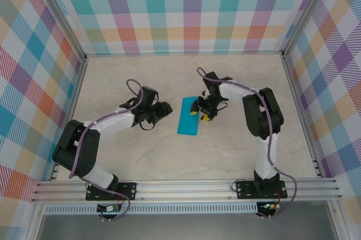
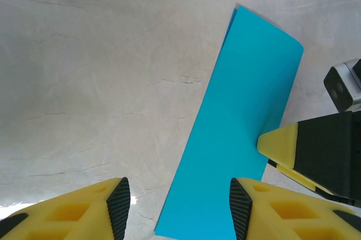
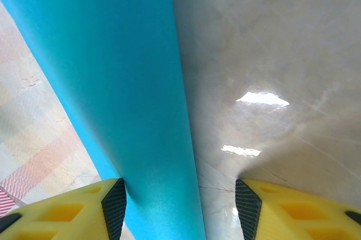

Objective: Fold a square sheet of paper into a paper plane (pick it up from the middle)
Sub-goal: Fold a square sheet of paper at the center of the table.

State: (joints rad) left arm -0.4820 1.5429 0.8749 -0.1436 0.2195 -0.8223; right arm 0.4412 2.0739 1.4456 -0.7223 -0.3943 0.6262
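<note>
Yellow fingertips (image 2: 84,212) of the left gripper (image 2: 177,206) stand apart, empty, at the edge of the square sheet of paper (image 2: 242,127). And the right gripper (image 3: 177,206), jaws parted too, straddles one long edge, clamping nothing. Middle of the tabletop (image 1: 141,155), sheet halved into a narrow strip: one fold in, I'd say, nose and wings to come. No point yet; long axis runs near edge to far edge, leaning slightly right.

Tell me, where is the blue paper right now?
In the top view the blue paper lies flat between the left gripper and the right gripper, nearer the right one.
</note>
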